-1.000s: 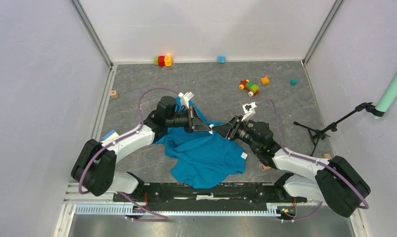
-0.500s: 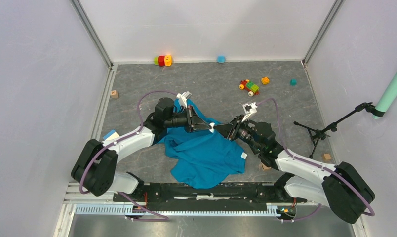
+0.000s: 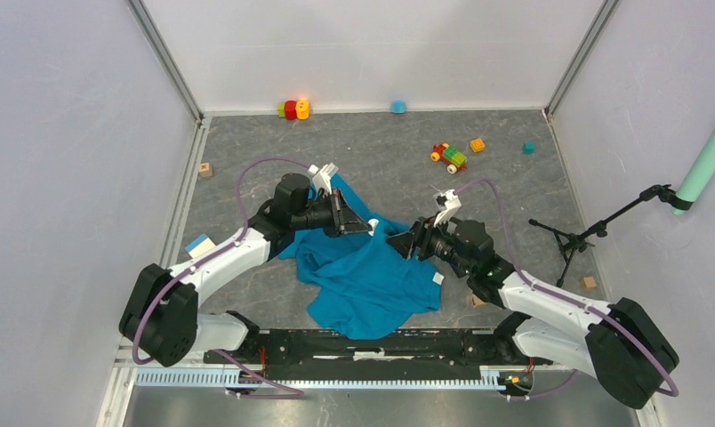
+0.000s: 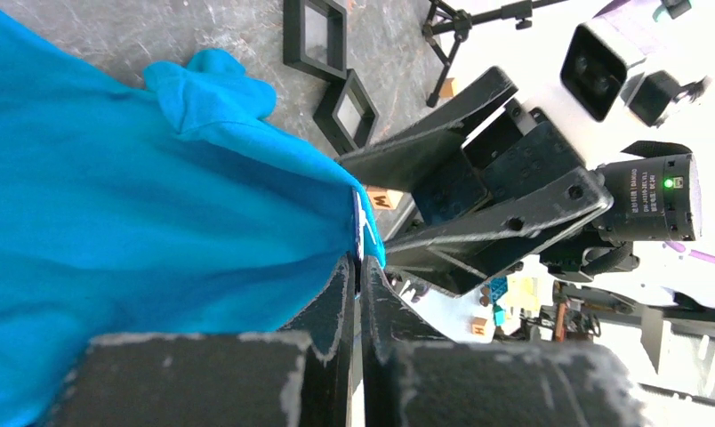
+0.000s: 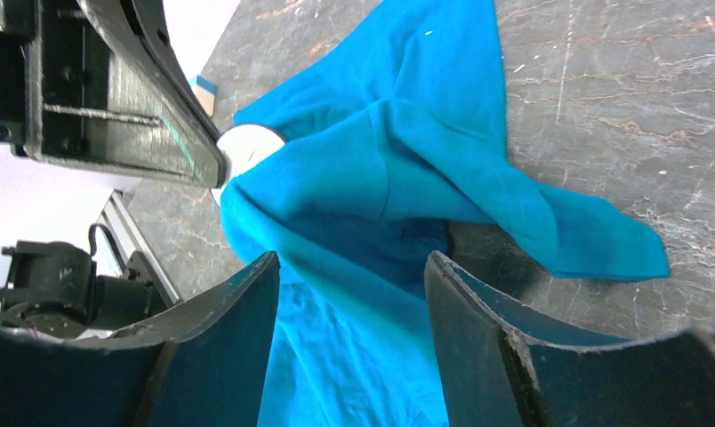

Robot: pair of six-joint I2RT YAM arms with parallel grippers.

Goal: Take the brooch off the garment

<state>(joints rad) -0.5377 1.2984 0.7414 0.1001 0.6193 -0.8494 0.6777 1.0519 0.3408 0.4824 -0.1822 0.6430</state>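
1. Nearest us, the teal garment [image 3: 363,285] lies rumpled on the grey tabletop [image 3: 514,178] just ahead of the arm bases, with its small white tag [image 3: 438,278] at the right hem.
2. A blue-and-white card [image 3: 198,242] sits left of the cloth, and a wooden block [image 3: 476,301] sits right of it, beside the right arm.
3. Up the middle, the left fingers [image 4: 357,267] are squeezed fully together on the edge of a small white disc on a raised fold of the garment, lifting it into a peak.
4. Right at that pinch the round disc [image 5: 245,147] is pressed against the cloth. Whether it's the brooch I can't tell, and I can't make out a dark face in any view.
5. The right fingers [image 3: 405,238] face the left ones, just beside that peak. They're spread wide and holding nothing, with only cloth beyond the gap.
6. Out right stands a black tripod stand [image 3: 572,236], and the left wrist view catches two black square frames [image 4: 314,31] on the tabletop past the cloth.
7. Further back are a toy car [image 3: 449,157], an orange block [image 3: 478,144] and a wooden cube [image 3: 204,168] at the left edge.
8. Against the back wall are red-and-yellow toys [image 3: 293,108] and a blue piece [image 3: 397,107].
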